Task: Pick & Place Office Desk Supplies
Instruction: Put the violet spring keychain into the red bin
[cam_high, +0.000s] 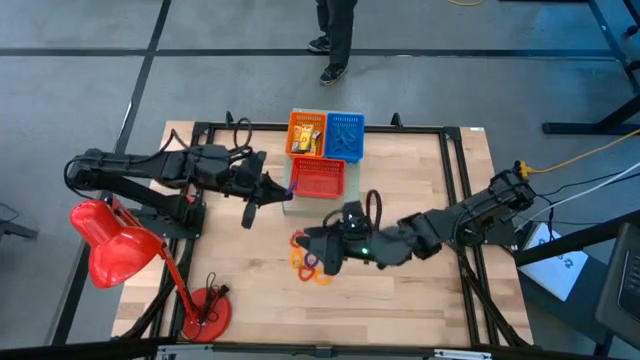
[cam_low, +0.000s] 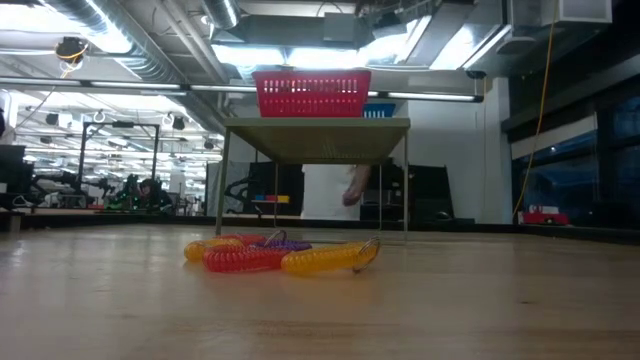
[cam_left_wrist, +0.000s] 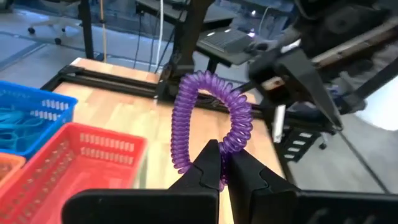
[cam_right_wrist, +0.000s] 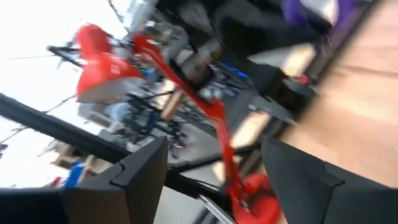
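A heap of coiled loops (cam_high: 305, 260), orange, yellow, red and purple, lies on the wooden table and shows in the low view as the coil heap (cam_low: 280, 255). My left gripper (cam_high: 286, 192) reaches in from the table's left and is shut on a purple coil loop (cam_left_wrist: 205, 118) beside the red basket (cam_high: 318, 178). My right gripper (cam_high: 322, 255) comes from the table's right and hovers at the heap. In the right wrist view its fingers (cam_right_wrist: 143, 171) stand wide open with nothing between them. My left gripper pinches the purple coil loop between its two fingers at one spot on the ring (cam_left_wrist: 231, 149). It comes at it from the table's left. The loop stands out beyond the fingertips, lifted clear of the table and holding its ring shape.
An orange basket (cam_high: 306, 135) and a blue basket (cam_high: 344, 137) sit at the far edge behind the red one, which stands on a raised platform (cam_low: 315, 126). A red desk lamp (cam_high: 120, 250) fills the near left corner. A person (cam_high: 335, 40) stands beyond the table.
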